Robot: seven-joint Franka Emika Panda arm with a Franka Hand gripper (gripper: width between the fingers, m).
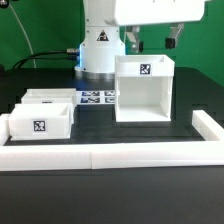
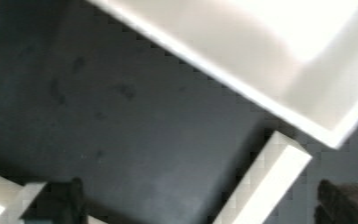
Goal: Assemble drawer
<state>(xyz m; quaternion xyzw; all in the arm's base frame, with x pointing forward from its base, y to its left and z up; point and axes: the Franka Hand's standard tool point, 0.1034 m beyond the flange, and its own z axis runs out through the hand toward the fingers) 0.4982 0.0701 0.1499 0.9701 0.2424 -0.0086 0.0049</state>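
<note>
Noted: my gripper (image 1: pixel 153 40) hangs high and points straight down. In the exterior view it sits at roughly three o'clock from the arm's base (image 1: pixel 100 52). The white wrist housing (image 1: pixel 150 12) sits level above it. Both dark fingers (image 2: pixel 43 200) are visible, jaws spread wide apart.

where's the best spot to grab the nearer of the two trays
Probably take the nearer tray by its thin tagged front wall, coming straight down with the jaws straddling the rim. It sits flat and open-topped, so that rim is exposed, while the rear tray crowds its back wall.
</note>
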